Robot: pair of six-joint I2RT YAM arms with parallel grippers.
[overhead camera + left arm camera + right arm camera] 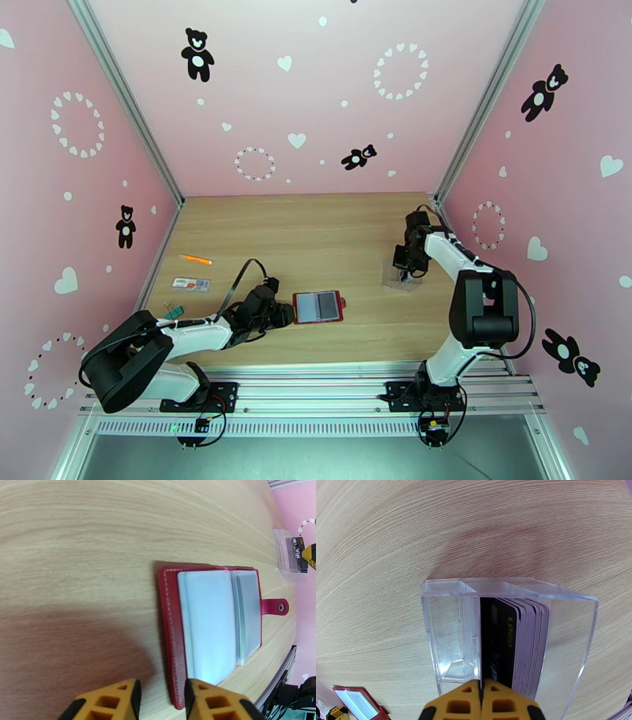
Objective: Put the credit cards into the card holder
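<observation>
Cards [499, 638] stand in the clear case [446, 638] just below your clenched right pincer [480, 686]; your left pincer [162, 691] gapes, released, card holder [213, 626] lying open just ahead.

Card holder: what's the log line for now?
card holder open, flat | left pincer open at its edge | right pincer shut over credit cards in clear case

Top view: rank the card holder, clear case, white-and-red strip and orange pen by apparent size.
1. card holder, largest
2. clear case, partly hidden by the right end effector, so unsure
3. white-and-red strip
4. orange pen, thinner than the strip
</observation>
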